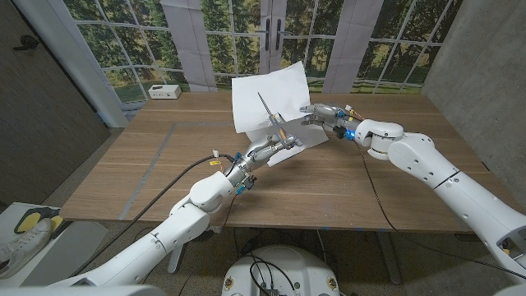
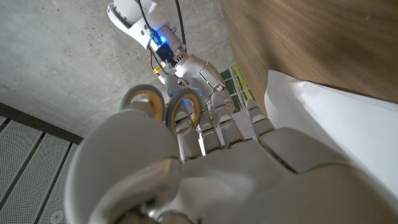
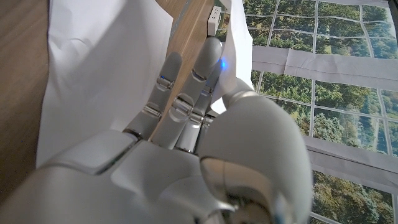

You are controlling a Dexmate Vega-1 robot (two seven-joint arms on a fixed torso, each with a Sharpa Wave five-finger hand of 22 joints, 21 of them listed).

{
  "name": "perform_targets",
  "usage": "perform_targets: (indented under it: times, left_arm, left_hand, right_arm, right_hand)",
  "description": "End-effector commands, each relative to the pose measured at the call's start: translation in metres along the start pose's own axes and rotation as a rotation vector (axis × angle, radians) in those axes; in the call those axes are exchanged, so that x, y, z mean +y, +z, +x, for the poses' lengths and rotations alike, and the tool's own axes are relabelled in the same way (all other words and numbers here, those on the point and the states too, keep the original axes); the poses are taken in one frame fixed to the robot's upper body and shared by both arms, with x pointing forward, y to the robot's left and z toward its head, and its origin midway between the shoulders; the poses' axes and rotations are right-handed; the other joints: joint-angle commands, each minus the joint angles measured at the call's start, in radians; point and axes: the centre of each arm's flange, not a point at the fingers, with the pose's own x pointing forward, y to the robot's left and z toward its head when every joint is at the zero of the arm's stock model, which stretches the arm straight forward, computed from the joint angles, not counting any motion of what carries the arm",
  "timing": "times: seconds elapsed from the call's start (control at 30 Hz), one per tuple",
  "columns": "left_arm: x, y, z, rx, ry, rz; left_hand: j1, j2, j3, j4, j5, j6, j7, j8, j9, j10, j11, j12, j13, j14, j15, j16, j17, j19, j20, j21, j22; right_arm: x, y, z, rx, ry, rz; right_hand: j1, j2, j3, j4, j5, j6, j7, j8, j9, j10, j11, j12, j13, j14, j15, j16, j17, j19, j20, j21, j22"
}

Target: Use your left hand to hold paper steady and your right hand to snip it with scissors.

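Left fingers clamped on scissors, right fingers pinching raised paper, over wooden table before forest-window backdrop

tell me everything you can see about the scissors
The scissors have slim metal blades and grey loop handles lined in yellow, clearest in the left wrist view. The left hand grips them by the handles, so they are off the table. The blades point up and away from the robot, closed or almost closed, their tips in front of the raised white paper. Whether the blades touch the sheet cannot be told. The right hand is at the paper's edge, not on the scissors.
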Motion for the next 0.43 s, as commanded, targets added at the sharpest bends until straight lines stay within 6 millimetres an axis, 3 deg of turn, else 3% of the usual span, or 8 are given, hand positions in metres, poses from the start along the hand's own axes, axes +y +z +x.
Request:
perform_targets:
  times: [0.03, 0.43]
  left_arm:
    - [-0.0025, 0.0032, 0.0013, -0.018, 0.021, 0.016]
    - [-0.0038, -0.0011, 0.0077, -0.012, 0.009, -0.001]
  left_hand:
    - [0.001, 0.044, 0.072, 0.042, -0.003, 0.009, -0.001, 0.009, 0.005, 0.124, -0.119, 0.005, 0.004, 0.011, -0.103, -0.006, 0.001, 0.002, 0.001, 0.008, 0.0]
    - [-0.007, 0.042, 0.08, 0.039, -0.012, 0.009, 0.0, 0.01, 0.01, 0.127, -0.119, 0.004, 0.005, 0.013, -0.104, -0.005, 0.0, 0.001, 0.001, 0.009, 0.0]
  right_arm:
    - [-0.0012, -0.0018, 0.005, 0.0, 0.02, 0.004]
    - [-0.0084, -0.0081, -0.0002, 0.017, -0.004, 0.025]
  right_hand:
    - [0.003, 0.004, 0.008, 0.003, 0.004, -0.003, -0.003, -0.004, 0.002, 0.009, -0.009, 0.0, 0.008, 0.006, 0.002, -0.001, 0.004, -0.005, -0.061, 0.011, 0.0]
    - [0.002, 0.003, 0.011, 0.003, 0.004, -0.006, -0.004, -0.003, 0.003, 0.006, -0.009, -0.002, 0.011, 0.002, 0.002, -0.003, 0.012, -0.013, -0.061, 0.021, -0.001]
